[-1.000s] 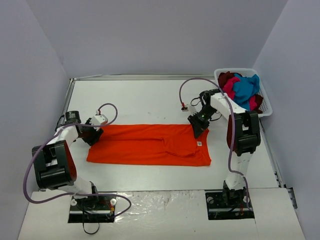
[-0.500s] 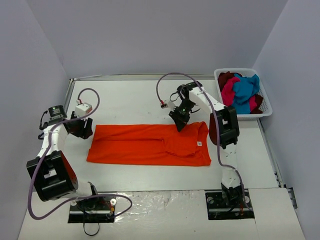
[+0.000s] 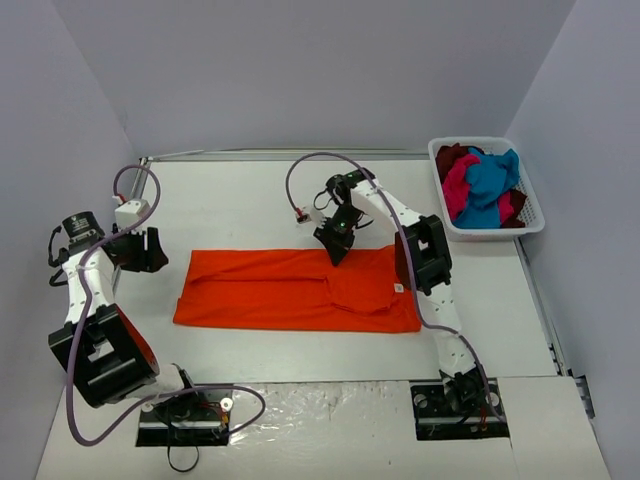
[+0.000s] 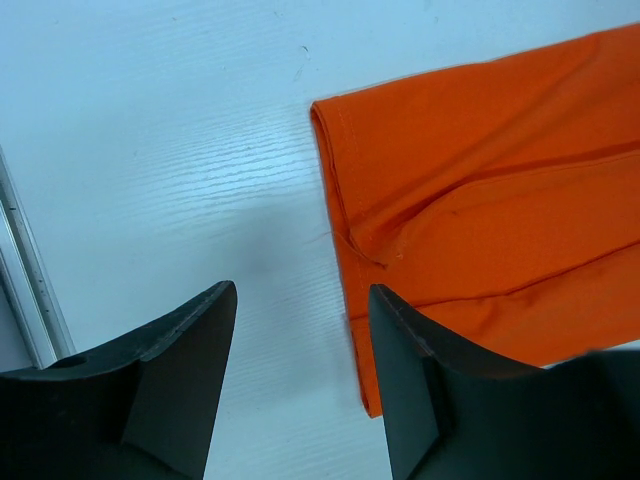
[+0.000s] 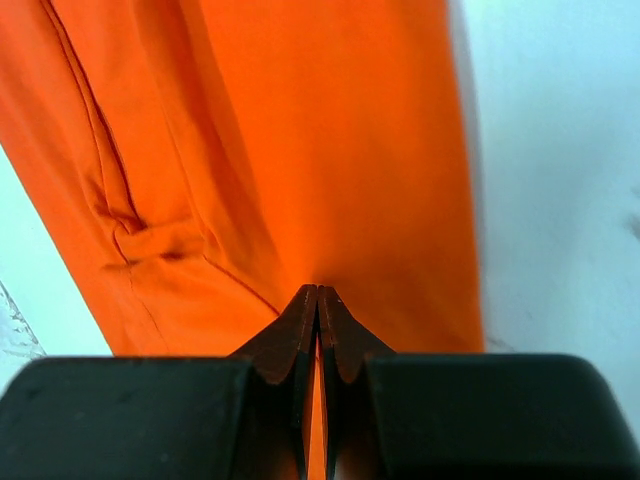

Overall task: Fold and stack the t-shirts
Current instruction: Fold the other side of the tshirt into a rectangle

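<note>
- Orange t-shirt (image 3: 300,290) lies flat on the table (image 3: 260,200), its long axis running left to right.
- Right gripper (image 3: 338,243): jaws shut and empty, sliding along the shirt's far edge, near mid-length.
- Left gripper (image 3: 143,250): jaws released and empty, over bare table just beyond the shirt's left end. This is judged the nearer arm to that end.
- Remaining t-shirts (image 3: 480,185) are heaped in the basket (image 3: 500,232), far right.

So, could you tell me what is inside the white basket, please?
The basket holds a crumpled teal shirt, a pink shirt and a dark red shirt. Whatever lies under them is covered, so I cannot count them all.
</note>
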Controlling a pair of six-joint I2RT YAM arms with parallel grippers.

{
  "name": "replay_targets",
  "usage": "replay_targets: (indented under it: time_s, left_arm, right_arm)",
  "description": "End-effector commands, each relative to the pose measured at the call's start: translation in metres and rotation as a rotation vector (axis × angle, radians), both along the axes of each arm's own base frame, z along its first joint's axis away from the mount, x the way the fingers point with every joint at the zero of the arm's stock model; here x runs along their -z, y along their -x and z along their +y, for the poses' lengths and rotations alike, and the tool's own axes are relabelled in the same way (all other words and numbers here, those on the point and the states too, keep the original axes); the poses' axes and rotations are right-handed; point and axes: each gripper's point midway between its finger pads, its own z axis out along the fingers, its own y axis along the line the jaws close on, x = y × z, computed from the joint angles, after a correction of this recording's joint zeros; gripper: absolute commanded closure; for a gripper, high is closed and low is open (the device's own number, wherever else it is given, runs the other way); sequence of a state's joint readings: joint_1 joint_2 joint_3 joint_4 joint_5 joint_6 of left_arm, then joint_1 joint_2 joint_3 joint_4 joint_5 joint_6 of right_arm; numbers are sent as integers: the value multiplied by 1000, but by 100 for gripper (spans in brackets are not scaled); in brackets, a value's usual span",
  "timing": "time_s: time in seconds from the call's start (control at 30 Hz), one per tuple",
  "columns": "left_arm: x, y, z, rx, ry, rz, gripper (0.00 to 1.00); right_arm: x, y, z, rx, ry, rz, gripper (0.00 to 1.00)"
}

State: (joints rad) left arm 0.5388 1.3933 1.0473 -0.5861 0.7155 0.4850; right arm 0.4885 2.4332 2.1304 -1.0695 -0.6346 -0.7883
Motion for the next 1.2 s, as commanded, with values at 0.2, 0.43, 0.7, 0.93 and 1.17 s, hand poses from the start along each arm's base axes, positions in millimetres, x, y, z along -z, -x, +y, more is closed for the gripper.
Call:
replay_targets:
  time_s: [0.2, 0.43, 0.7, 0.93, 1.17]
  left_arm:
    - [-22, 11, -12, -20, 26, -46, 46]
    - [-20, 15, -15, -17, 23, -51, 46]
    - [-16, 16, -16, -16, 28, -45, 45]
    - [-16, 16, -16, -16, 32, -43, 45]
    - [-18, 16, -18, -6, 37, -49, 44]
  right_arm:
    - [5, 28, 45, -115, 0, 7, 100]
    - [6, 40, 69, -172, 8, -21, 100]
    - [11, 53, 80, -216, 27, -25, 100]
    - [15, 59, 81, -222, 47, -21, 100]
    - [-40, 45, 75, -172, 29, -145, 100]
